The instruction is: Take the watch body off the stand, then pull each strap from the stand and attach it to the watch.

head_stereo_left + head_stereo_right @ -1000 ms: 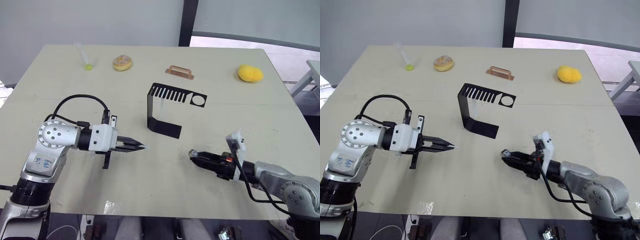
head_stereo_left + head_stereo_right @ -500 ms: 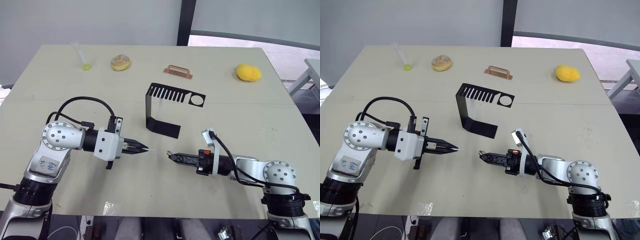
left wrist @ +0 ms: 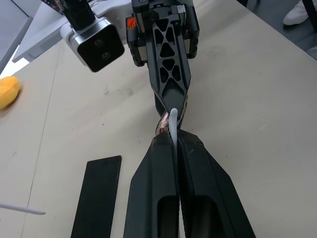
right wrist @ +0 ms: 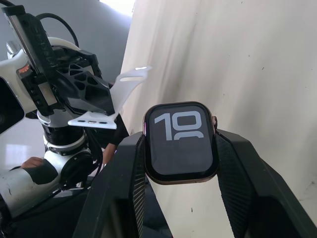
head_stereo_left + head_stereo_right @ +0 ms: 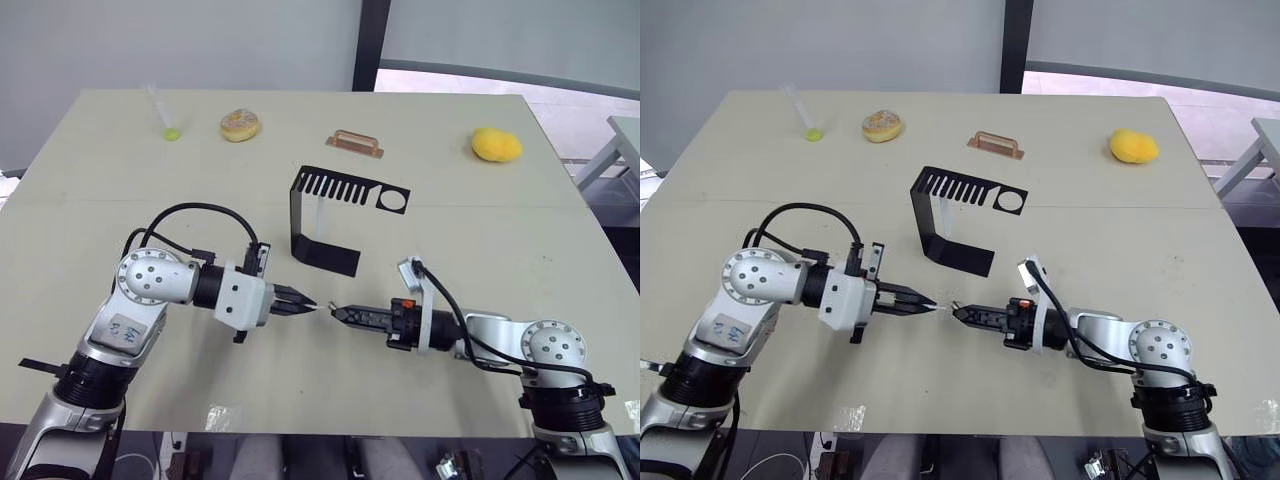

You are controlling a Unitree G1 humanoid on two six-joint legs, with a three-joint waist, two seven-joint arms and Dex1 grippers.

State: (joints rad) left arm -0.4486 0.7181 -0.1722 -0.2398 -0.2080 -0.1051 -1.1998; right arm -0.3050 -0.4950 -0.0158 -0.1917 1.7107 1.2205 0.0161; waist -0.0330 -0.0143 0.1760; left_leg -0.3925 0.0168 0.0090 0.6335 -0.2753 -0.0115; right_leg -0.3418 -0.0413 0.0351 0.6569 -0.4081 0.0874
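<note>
The left hand (image 5: 304, 304) is clamped on a white strap (image 4: 115, 101), while the right hand (image 5: 340, 312) grips the watch body (image 4: 181, 142) between its two fingers, screen showing white digits. The two hands meet tip to tip just above the surface (image 5: 480, 215), in front of the stand (image 5: 330, 215), the strap's end just short of the watch body.

Robot test lab or demo room, not home. Plain beige table (image 5: 90, 190) as landmark: scuffed top, tape patch at its near edge. Odd test props in row along far edge: tube (image 5: 163, 112), pastry (image 5: 241, 125), copper handle (image 5: 358, 144), yellow lump (image 5: 497, 145). Behind table, blank grey wall, dark pillar (image 5: 366, 45). Right of table, light floor.
</note>
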